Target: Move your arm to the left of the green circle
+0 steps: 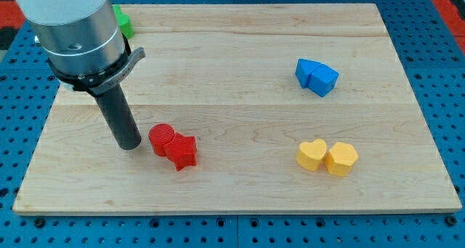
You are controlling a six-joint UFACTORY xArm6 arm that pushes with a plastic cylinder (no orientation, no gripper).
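Note:
A green block [122,21] shows only as a small corner at the view's top left, mostly hidden behind the arm's grey body; its shape cannot be made out. My tip [130,145] rests on the board well below it, just left of a red circle [161,138] that touches a red star [182,152].
Two blue blocks [316,76] sit together at the upper right. A yellow heart [312,154] and a yellow hexagon [341,158] sit side by side at the lower right. The wooden board [240,197] lies on a blue pegboard.

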